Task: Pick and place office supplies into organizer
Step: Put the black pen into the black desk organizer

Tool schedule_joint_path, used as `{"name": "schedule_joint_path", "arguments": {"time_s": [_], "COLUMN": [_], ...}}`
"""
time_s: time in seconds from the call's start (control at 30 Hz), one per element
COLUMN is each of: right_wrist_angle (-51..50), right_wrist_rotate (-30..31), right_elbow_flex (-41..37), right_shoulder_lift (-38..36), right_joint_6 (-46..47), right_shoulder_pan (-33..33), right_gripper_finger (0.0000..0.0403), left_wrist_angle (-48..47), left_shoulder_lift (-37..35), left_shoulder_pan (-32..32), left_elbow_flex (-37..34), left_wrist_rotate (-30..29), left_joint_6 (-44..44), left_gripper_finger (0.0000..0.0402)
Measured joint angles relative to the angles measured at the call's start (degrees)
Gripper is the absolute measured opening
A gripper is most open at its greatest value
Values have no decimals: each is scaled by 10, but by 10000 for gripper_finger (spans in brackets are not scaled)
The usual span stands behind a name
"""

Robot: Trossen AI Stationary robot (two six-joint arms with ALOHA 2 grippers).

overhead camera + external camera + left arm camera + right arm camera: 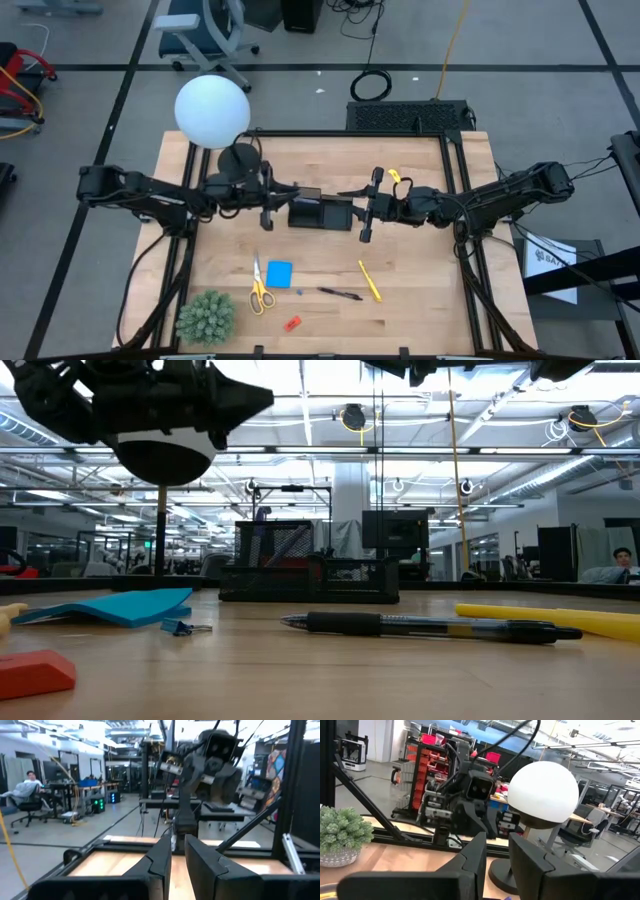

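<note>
High view shows both arms raised over the middle of the frame, one on each side of the organizer. The left tool hangs at the organizer's left end and the right tool at its right end. In each wrist view the two fingers stand almost together with only a thin gap, and nothing is between them, so both tools are nearly closed and empty.

All the supplies lie on the bench in the lower middle of the frame: the scissors, the blue note pad just beside them, the black pen, the yellow pen and the red piece lower down. No picking has started, I judge.

To do the step well, one tool should open wide first, then come down over one thing, for example the yellow pen, with its fingers across the pen's body. The plant at lower left must be avoided.
</note>
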Motion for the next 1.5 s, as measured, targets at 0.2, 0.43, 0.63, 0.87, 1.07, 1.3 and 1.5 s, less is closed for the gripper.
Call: {"name": "schedule_joint_path", "arguments": {"time_s": [0.2, 0.43, 0.63, 0.87, 1.07, 1.3, 1.5], "right_wrist_angle": [3, 1, -49, -180, -231, -241, -267], "right_wrist_rotate": [0, -1, 0, 31, 34, 34, 34], "right_elbow_flex": [0, 2, 32, 87, 111, 111, 116], "right_shoulder_lift": [0, 0, 0, 0, 0, 0, 0], "right_joint_6": [26, 28, 27, 57, 71, 106, 113], "right_shoulder_pan": [0, 9, 33, 60, 79, 91, 90], "right_gripper_finger": [73, 73, 73, 73, 73, 73, 73], "left_wrist_angle": [1, -3, -22, -26, -25, -25, -25], "left_shoulder_lift": [-32, -60, -77, -77, -77, -77, -77], "left_shoulder_pan": [-23, -44, -48, -47, -47, -47, -47], "left_elbow_flex": [0, 0, 0, 0, 0, 0, 0], "left_wrist_rotate": [0, 0, 0, -1, -1, -1, -1], "left_joint_6": [-1, -1, 3, 4, 4, 4, 4], "left_gripper_finger": [63, 63, 63, 63, 63, 63, 63]}}
